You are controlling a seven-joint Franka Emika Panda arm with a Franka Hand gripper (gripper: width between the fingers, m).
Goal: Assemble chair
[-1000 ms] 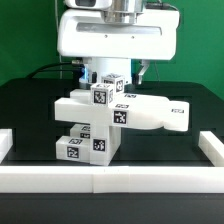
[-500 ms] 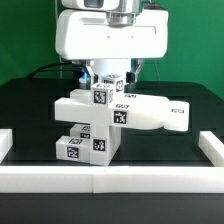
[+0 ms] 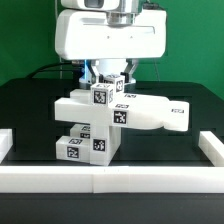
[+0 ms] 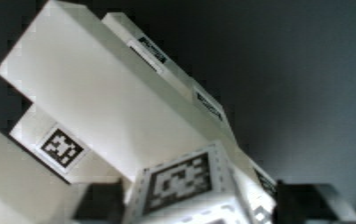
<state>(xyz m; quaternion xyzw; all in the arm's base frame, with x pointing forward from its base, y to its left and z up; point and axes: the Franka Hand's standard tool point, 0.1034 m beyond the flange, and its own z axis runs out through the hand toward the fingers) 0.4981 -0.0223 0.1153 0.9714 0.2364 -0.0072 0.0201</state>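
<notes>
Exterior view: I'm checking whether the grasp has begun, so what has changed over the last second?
The gripper has narrowed its fingers in from both sides toward the small tagged block on top of the chair. Earlier they stood wider apart. Whether the pads already press on the block cannot be told. The chair parts, the border rail and the arm's position look unchanged.

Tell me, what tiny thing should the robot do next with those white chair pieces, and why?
Probably finish closing, then turn the block gently. The gripper sits right over the small tagged block topping the chair stack, and in the wrist view its jaws flank that block on both sides. Whether they already press on it cannot be told, so squeezing firmly comes first.
</notes>
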